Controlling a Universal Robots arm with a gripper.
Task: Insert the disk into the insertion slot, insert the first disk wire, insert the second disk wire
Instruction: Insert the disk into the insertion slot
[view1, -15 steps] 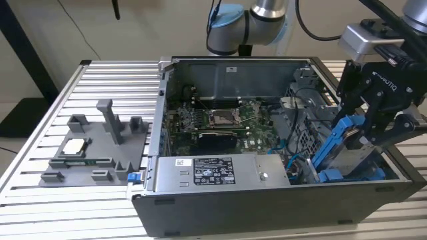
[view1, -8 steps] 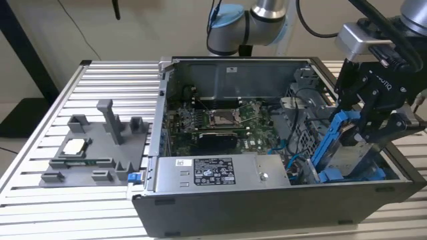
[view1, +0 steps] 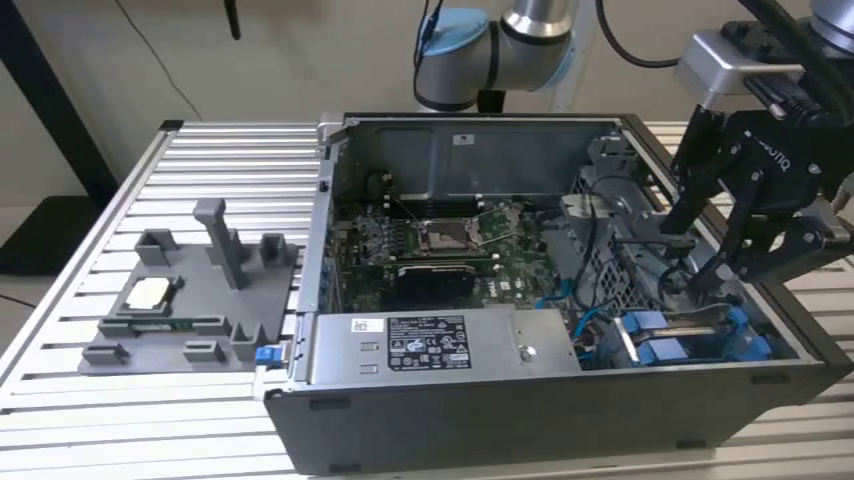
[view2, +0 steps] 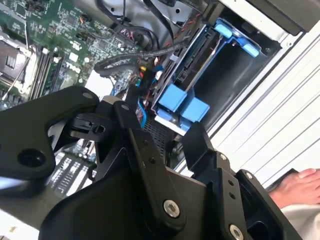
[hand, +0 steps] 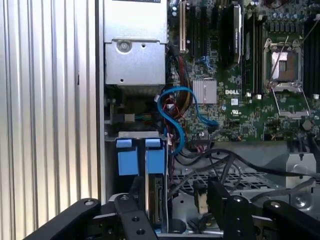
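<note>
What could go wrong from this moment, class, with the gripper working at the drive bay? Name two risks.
1. The loose cables run right beside the insertion slot, close to the gripper; it may snag or tug one.
2. A person's hand lies close to the case; a sideways move could strike it.

The computer case (view1: 534, 420) is matt dark grey metal, on a table (view1: 120, 190) of ribbed, brushed silver metal slats. Inside the case, the power-supply box (view1: 547, 325) is bare silver sheet metal with a glossy sticker (view1: 427, 345) — also inside, the blue tabs (hand: 128, 161) are smooth plastic. Beside the case, a tray (view1: 187, 300) looks matt grey plastic. Over the case, the gripper (hand: 174, 192) is matt black.
</note>
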